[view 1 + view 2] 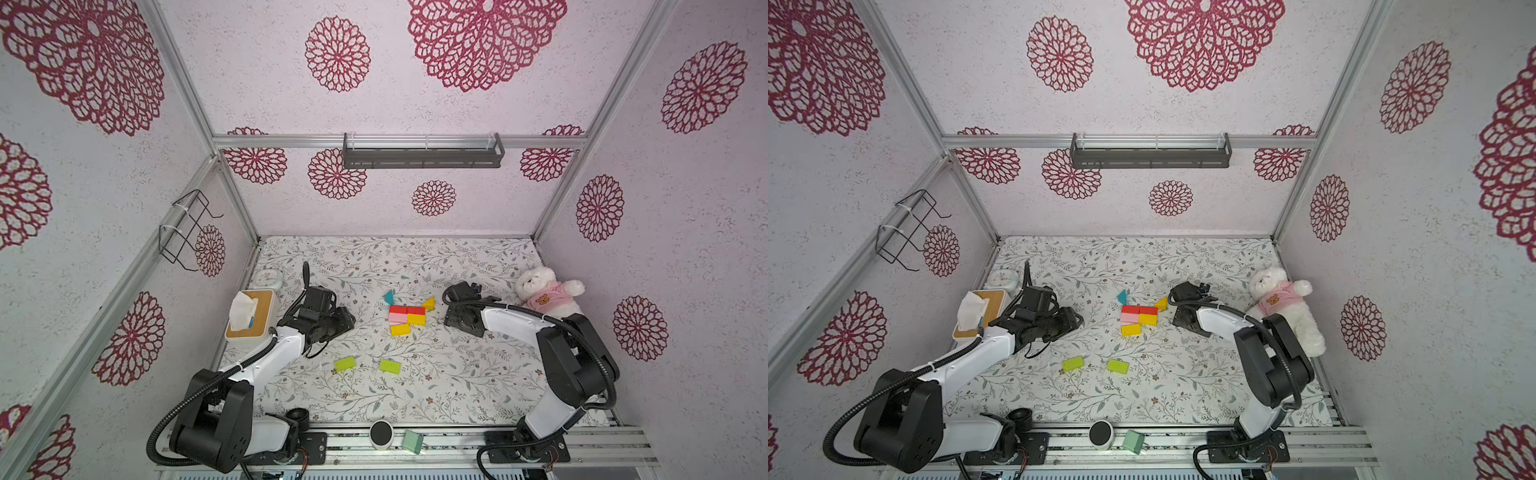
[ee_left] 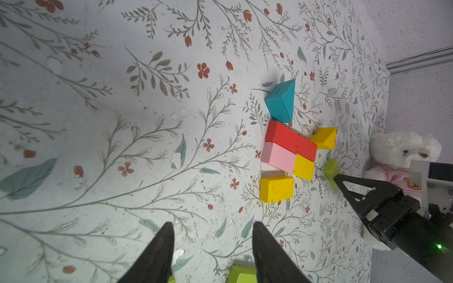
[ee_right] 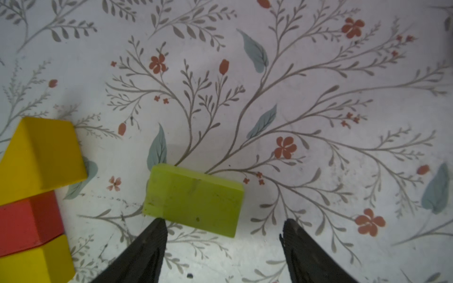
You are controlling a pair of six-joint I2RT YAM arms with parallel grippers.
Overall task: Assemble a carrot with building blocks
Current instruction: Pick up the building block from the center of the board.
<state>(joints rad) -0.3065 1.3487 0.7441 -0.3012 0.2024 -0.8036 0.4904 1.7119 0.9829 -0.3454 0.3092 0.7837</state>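
Lime-green is the colour to watch. In both top views the carrot lies half-built in the middle, with two lime blocks well apart from it, nearer the robot. In the left wrist view your left gripper stands apart and empty, short of the loose yellow block; swing in carelessly and you would nudge that row askew. In the right wrist view the right gripper is spread, holding nothing, one tip right at the corner of a third lime block. Closing now would likely spin it toward the yellow triangle.
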